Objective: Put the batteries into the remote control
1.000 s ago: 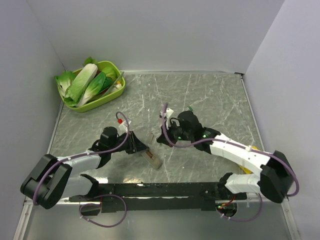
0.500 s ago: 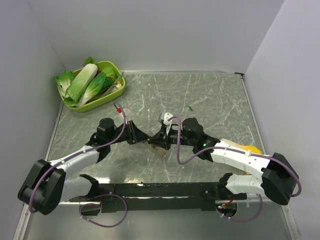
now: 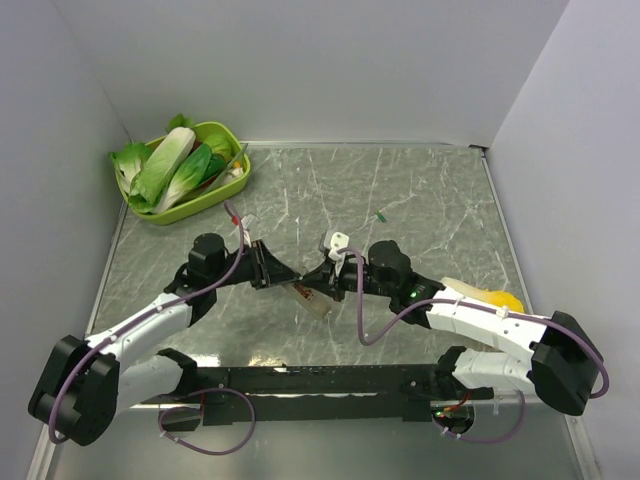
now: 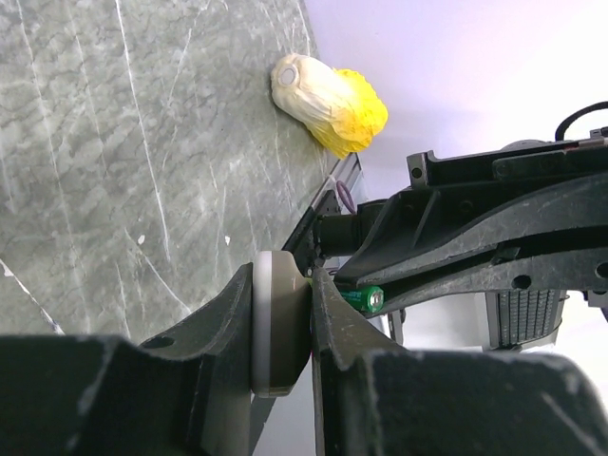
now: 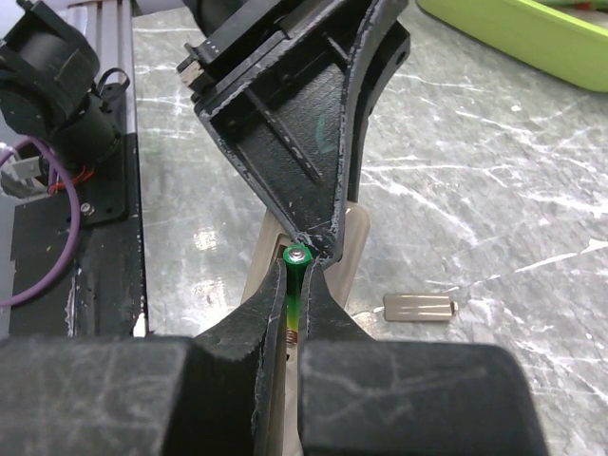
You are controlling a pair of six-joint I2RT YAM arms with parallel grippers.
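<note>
The remote control hangs over the middle of the table, its slim white and grey-brown body clamped edge-on in my left gripper. My right gripper is shut on a green battery. That battery's metal tip touches the remote's open beige compartment, right under the left fingers. From the left wrist view the same battery pokes out beside the remote. The two grippers meet nose to nose. Another battery lies on the table farther back.
A small beige battery cover lies on the marble beside the remote. A green tray of leafy vegetables stands at the back left. A cream and yellow lump rests by the right arm. The black base rail runs along the near edge.
The right gripper has swung slightly left and up with its battery until it met the remote. The left gripper has risen with the remote.
</note>
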